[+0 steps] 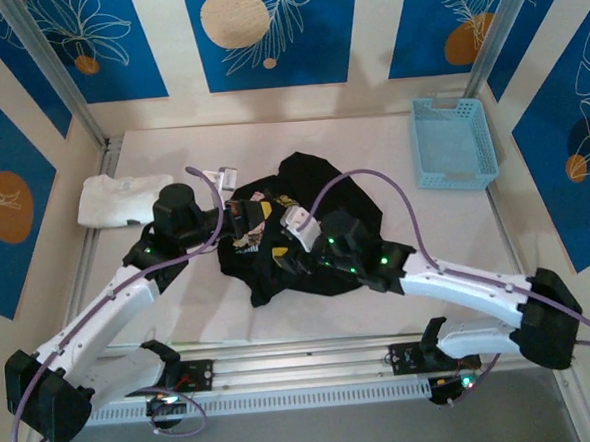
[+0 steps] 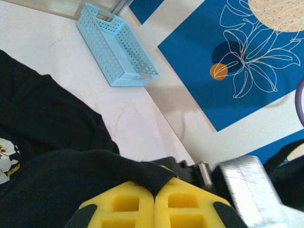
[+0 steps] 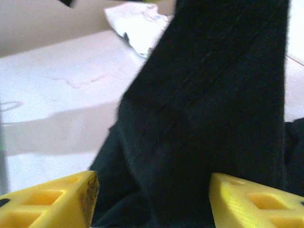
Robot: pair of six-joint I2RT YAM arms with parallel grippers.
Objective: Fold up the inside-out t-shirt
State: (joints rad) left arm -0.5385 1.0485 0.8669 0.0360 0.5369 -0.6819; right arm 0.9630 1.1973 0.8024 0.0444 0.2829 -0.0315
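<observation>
The inside-out t-shirt [image 1: 318, 194] lies crumpled in a black heap at the middle of the table, a whitish printed mark [image 1: 244, 239] showing on its left part. My left gripper [image 1: 247, 216] is shut on a fold of its black cloth, pinched between the yellow fingers [image 2: 128, 204]. From the right, my right gripper [image 1: 281, 237] reaches into the heap. It stands open [image 3: 152, 199], its yellow fingertips [image 3: 61, 199] wide apart. A raised band of the t-shirt [image 3: 213, 95] hangs in front of and between them, not gripped.
A white t-shirt [image 1: 123, 199] lies folded at the left side of the table and shows at the top of the right wrist view [image 3: 137, 26]. A light-blue basket [image 1: 454, 143] stands at the back right corner [image 2: 116, 45]. Blue patterned walls surround the table.
</observation>
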